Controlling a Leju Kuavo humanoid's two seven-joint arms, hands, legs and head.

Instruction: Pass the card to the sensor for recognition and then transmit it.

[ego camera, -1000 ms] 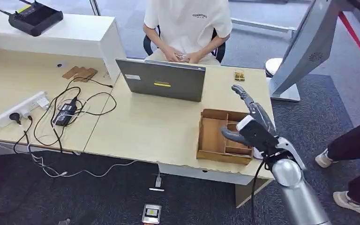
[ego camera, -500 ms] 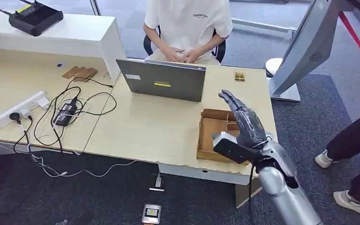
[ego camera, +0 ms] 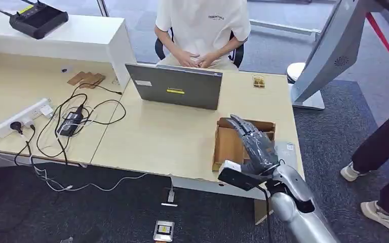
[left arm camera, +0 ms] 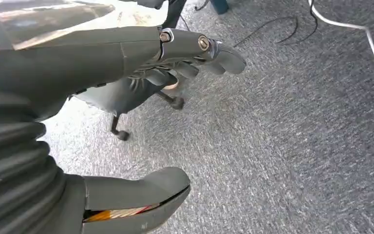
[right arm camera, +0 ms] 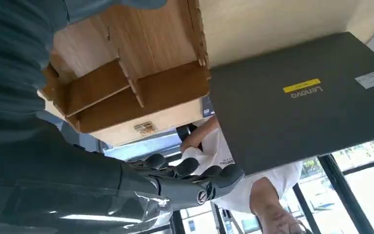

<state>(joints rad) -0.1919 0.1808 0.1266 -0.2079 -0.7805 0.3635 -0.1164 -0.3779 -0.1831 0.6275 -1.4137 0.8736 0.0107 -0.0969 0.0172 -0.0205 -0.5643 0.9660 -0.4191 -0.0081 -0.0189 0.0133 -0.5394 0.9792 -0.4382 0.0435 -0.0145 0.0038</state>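
A small yellow-brown card [ego camera: 258, 81] lies on the far right part of the desk; in the right wrist view this card [right arm camera: 145, 128] lies beyond the box. My right hand [ego camera: 251, 143] hovers over the wooden divided box [ego camera: 229, 148] near the desk's front edge, fingers stretched out and holding nothing. The right wrist view shows the same right hand [right arm camera: 175, 183] with straight fingers, the box [right arm camera: 131, 83] and the laptop [right arm camera: 297, 97]. My left hand [left arm camera: 102, 63] hangs above grey carpet, fingers extended, thumb apart, nothing in it.
A grey laptop [ego camera: 174, 86] stands mid-desk with a seated person [ego camera: 202, 25] behind it. A flat grey piece [ego camera: 286, 149] lies right of the box. Cables and a power strip [ego camera: 23, 117] cover the left desk. A grey machine base [ego camera: 309, 76] and a person's legs [ego camera: 385, 167] are at right.
My right hand has come down and back toward the desk's front edge, turning a little, and is roughly level over the box. The flat grey piece beside the box is uncovered.
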